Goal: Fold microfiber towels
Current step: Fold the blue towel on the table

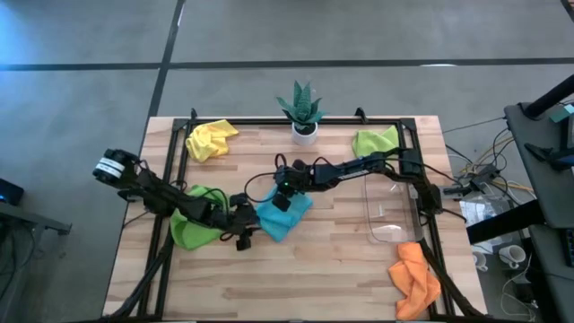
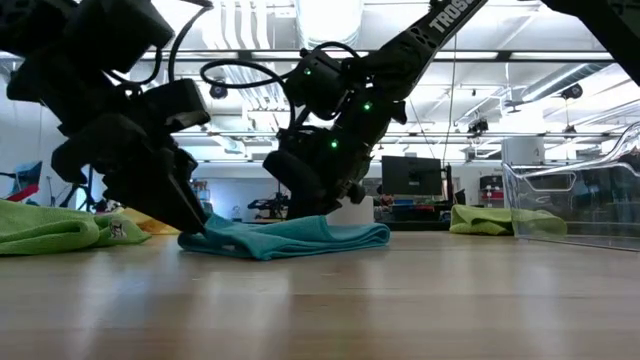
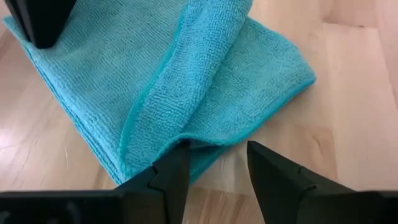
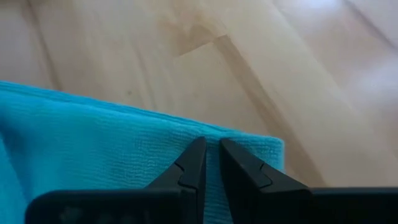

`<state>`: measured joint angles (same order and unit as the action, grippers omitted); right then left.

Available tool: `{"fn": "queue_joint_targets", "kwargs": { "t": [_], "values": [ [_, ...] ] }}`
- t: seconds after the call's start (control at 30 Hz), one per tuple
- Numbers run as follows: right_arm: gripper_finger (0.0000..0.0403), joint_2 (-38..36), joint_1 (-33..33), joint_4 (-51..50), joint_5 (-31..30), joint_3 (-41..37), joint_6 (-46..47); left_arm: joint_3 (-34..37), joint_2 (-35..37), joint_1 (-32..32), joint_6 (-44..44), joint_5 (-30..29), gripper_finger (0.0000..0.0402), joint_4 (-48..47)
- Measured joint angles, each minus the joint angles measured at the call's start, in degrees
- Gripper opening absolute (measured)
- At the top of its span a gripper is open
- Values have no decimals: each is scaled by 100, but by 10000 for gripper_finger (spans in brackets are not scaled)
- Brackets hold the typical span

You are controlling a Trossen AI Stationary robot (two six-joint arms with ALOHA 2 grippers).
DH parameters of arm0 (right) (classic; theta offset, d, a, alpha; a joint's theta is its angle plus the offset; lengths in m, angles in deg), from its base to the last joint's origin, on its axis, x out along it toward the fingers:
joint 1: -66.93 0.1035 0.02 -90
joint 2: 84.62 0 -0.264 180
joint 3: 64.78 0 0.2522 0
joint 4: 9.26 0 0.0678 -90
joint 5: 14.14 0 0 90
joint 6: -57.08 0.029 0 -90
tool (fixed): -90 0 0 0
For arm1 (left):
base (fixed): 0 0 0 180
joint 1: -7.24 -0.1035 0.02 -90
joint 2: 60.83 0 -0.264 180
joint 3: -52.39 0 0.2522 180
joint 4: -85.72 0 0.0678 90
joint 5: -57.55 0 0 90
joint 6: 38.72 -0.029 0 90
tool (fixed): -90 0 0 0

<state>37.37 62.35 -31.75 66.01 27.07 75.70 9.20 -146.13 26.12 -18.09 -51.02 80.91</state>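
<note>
Towel, light blue, lies folded near the middle of the tabletop, with both arms working at it. Left pincer sits low at one edge of the blue towel, fingers apart; one finger touches the raised fold, the other stands over bare wood, and nothing is clamped between them. Right pincer is down on the opposite part of the same towel, fingers nearly together with only a narrow gap; its tips press at the towel's edge, but whether cloth is pinched between them cannot be told. In the low view the blue towel lies flat with a rolled front edge, both pincers bearing on it from above. One green towel lies crumpled just beside the blue one, toward the left edge, under the left arm. Yellow towel lies bunched at the far left corner, a second green towel at the far right corner, orange towel at the near right corner.
</note>
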Motion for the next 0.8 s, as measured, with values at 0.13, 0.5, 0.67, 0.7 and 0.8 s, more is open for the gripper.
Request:
{"fn": "queue_joint_targets", "kwargs": {
  "t": [0.13, 0.5, 0.67, 0.7, 0.8],
  "values": [
    [43, 0, 2, 1, 87, 0, 19, 34, -75, 0, 3, 2, 144, 105],
    [43, 0, -105, -141, 21, 0, -25, 54, -626, 4, 147, -99, 144, 381],
    [43, -13, -126, -236, -328, 0, -63, 58, -675, 7, 287, -36, 144, 376],
    [43, -17, -138, -249, -330, 0, -64, 59, -675, 8, 290, -33, 144, 370],
    [43, -36, -154, -265, -375, 0, -71, 59, -664, 11, 291, -22, 144, 362]
  ]
}}
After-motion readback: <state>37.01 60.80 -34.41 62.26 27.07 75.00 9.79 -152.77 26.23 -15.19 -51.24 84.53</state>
